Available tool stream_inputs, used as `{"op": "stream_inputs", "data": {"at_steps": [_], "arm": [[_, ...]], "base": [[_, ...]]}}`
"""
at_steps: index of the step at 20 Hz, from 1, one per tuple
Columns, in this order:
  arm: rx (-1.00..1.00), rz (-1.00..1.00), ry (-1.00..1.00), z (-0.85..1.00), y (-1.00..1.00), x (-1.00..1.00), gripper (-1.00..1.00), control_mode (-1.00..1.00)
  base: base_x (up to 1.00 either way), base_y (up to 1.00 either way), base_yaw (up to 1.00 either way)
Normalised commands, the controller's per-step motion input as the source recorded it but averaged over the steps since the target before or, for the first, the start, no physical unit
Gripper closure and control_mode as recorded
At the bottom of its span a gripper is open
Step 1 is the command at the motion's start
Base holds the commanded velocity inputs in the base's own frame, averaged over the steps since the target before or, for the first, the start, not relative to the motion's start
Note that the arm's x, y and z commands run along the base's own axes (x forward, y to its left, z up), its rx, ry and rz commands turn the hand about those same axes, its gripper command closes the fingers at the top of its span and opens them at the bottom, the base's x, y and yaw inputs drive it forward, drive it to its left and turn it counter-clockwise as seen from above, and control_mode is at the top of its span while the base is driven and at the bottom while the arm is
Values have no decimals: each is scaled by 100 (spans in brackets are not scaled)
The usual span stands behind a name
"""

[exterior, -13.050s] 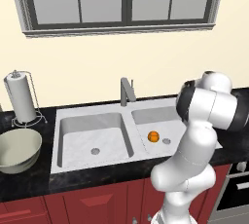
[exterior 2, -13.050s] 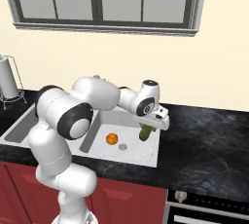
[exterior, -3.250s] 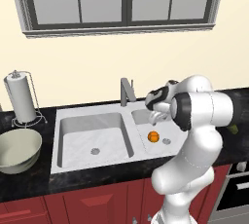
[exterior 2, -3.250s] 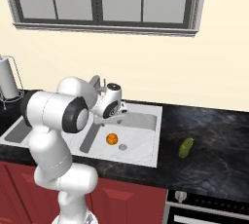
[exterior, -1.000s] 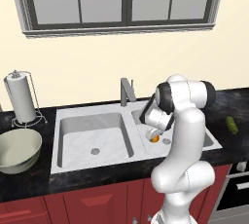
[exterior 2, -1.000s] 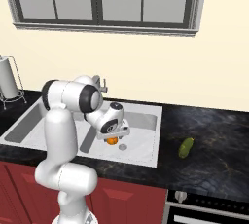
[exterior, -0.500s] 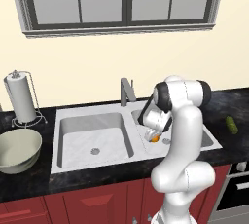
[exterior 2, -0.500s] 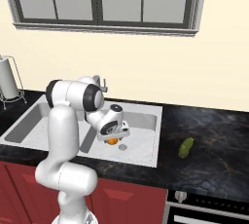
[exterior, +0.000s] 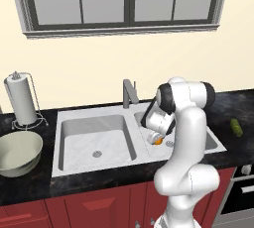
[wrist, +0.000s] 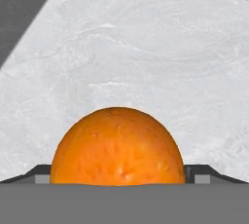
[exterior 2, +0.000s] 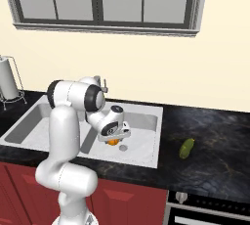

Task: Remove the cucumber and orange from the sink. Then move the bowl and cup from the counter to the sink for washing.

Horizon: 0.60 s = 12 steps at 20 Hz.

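Now gripper down in right basin of sink, jaws apart astride orange (ready to clamp); cucumber already out on counter.

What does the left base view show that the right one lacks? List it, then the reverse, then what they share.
Left base view alone: the bowl on the counter at the left. Right base view alone: more of the counter at the right. Both: the sink, the faucet, the paper towel roll, the cucumber on the counter right of the sink, and the gripper open around the orange.
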Motion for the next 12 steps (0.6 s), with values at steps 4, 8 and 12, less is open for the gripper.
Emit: {"op": "stream_inputs", "data": {"at_steps": [4, 8, 12], "arm": [[0, 0, 0, -9, 15, 8, 100, -100], [0, 0, 0, -9, 6, 1, 100, -100], [0, 0, 0, -2, 0, 0, 100, -100]], "base": [[0, 0, 0], [0, 0, 0], [0, 0, 0]]}}
